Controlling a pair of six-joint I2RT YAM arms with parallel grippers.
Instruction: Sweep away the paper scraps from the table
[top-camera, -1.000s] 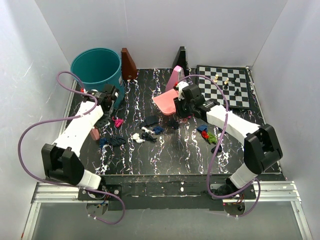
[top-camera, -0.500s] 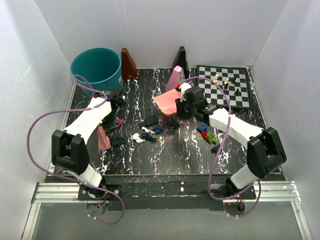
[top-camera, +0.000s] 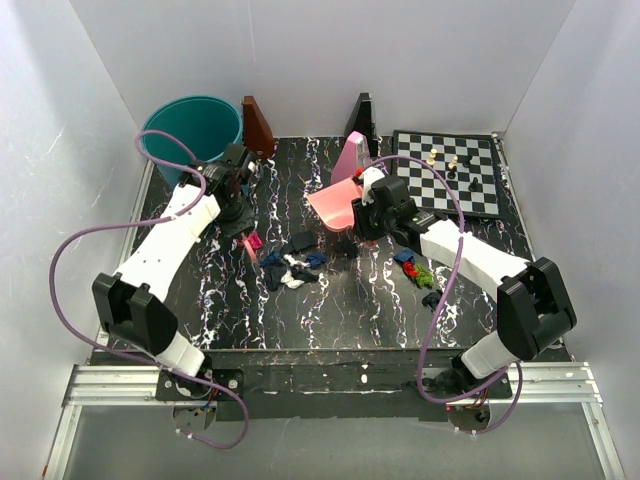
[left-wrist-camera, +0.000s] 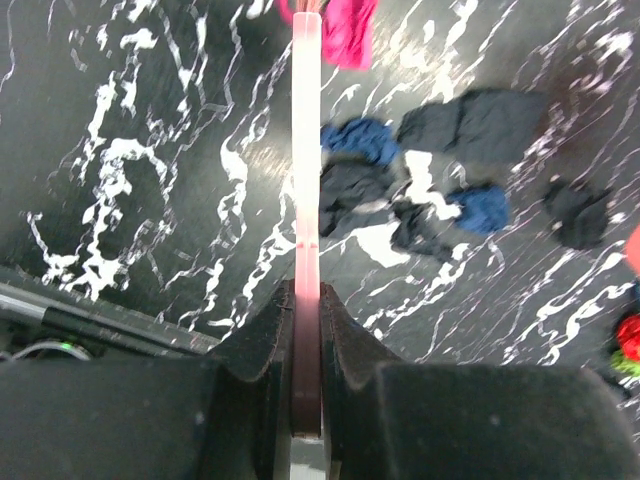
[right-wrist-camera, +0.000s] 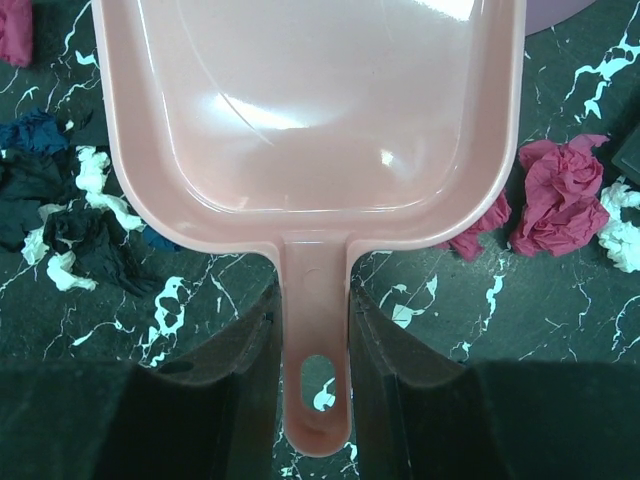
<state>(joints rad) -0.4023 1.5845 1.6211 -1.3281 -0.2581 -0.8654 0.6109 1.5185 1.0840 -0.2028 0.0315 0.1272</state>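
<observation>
Since the left gripper (left-wrist-camera: 306, 305) is clamped on a thin pink sweeper blade (left-wrist-camera: 306, 140) and the right gripper (right-wrist-camera: 316, 310) has the pink dustpan (right-wrist-camera: 310, 120) pinched by its handle, here's what matters: the main bunch of paper scraps (top-camera: 290, 265) sits on the worktop (top-camera: 350, 315) just right of the blade's long edge. The pan's further back-right, so the left side looks nearer.
</observation>
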